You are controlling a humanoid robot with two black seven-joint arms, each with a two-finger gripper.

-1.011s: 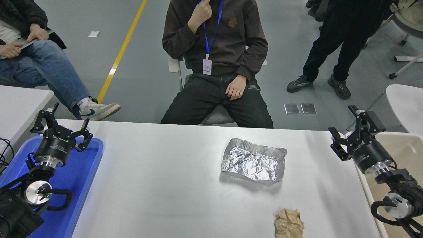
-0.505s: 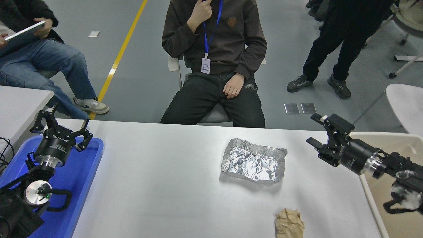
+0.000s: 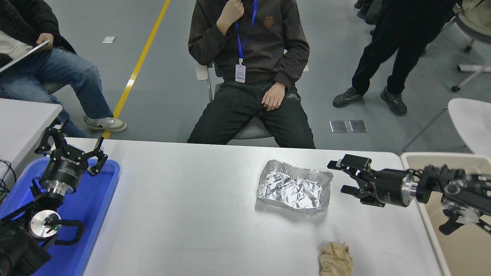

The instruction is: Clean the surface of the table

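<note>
The table surface point(image 3: 184, 214) is a wide matte white top. A crumpled silver foil tray point(image 3: 294, 186) lies on it right of centre. A crumpled brown paper ball point(image 3: 336, 258) sits near the front edge. My right gripper point(image 3: 338, 177) slants downward, pointing left, open, its fingertips a short way from the foil tray's right edge and holding nothing. My left gripper point(image 3: 71, 143) stands open at the lower left, above the blue tray point(image 3: 94, 207).
A beige bin point(image 3: 452, 237) stands off the table's right end. A smaller white table point(image 3: 23, 119) sits at the left. One person sits at the far side, another at the upper left, and a third stands at the upper right.
My right arm has swung down and leftward, turning from nearly level to slanting downward, and its open gripper now sits close to the foil tray. The left arm has not moved.
</note>
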